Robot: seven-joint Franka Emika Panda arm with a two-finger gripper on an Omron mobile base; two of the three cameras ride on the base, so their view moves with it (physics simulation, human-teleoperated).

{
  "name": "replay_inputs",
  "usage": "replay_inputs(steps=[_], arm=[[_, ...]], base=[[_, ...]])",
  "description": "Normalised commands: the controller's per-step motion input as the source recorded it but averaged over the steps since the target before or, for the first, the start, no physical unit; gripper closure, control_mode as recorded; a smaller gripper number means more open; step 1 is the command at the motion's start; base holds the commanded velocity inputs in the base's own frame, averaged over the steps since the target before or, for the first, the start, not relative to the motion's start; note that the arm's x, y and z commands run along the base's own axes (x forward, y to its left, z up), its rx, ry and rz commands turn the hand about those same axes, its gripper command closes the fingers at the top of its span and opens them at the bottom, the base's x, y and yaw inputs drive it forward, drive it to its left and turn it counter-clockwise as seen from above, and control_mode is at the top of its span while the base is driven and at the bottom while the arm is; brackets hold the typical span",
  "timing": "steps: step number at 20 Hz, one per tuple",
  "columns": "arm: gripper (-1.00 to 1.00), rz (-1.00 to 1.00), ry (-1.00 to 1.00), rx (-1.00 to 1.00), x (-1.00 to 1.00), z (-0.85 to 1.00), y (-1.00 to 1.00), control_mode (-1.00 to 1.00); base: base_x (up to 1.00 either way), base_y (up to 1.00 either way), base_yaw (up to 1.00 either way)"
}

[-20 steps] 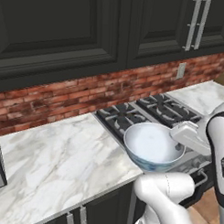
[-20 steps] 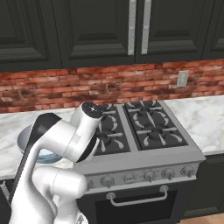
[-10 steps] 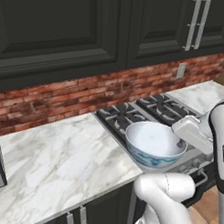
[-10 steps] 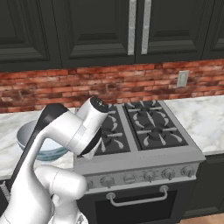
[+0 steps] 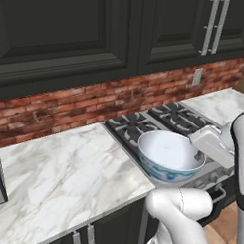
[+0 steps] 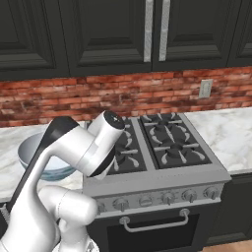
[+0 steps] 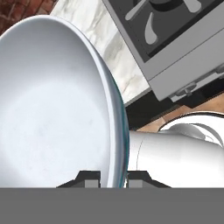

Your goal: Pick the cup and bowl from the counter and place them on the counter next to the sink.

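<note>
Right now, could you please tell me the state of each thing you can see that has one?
Bowl: lifted, empty, held by its rim.
End effector: shut on the bowl's rim.
Stove: burners unlit, nothing on them.
Upper cabinets: doors closed.

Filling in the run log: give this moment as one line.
phase: carry | fingers: shut on bowl rim | bowl: lifted, over stove edge

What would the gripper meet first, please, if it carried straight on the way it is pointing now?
Probably the marble counter beside the stove, though depth is hard to judge. The gripper is clamped on the bowl rim, and past the bowl the hand view looks onto that counter strip.
</note>
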Motion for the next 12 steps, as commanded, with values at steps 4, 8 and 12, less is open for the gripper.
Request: replay_inputs(steps=[4, 8, 12], arm=[[1.0, 0.0, 0.0, 0.0, 0.0, 0.0, 0.0, -1.0], [1.0, 0.0, 0.0, 0.0, -0.04, 0.0, 0.0, -1.0], [1.0, 0.0, 0.0, 0.0, -0.01, 0.0, 0.0, 1.0]], base=[[0.0, 0.0, 0.0], [0.0, 0.0, 0.0], [-0.01, 0.0, 0.0]])
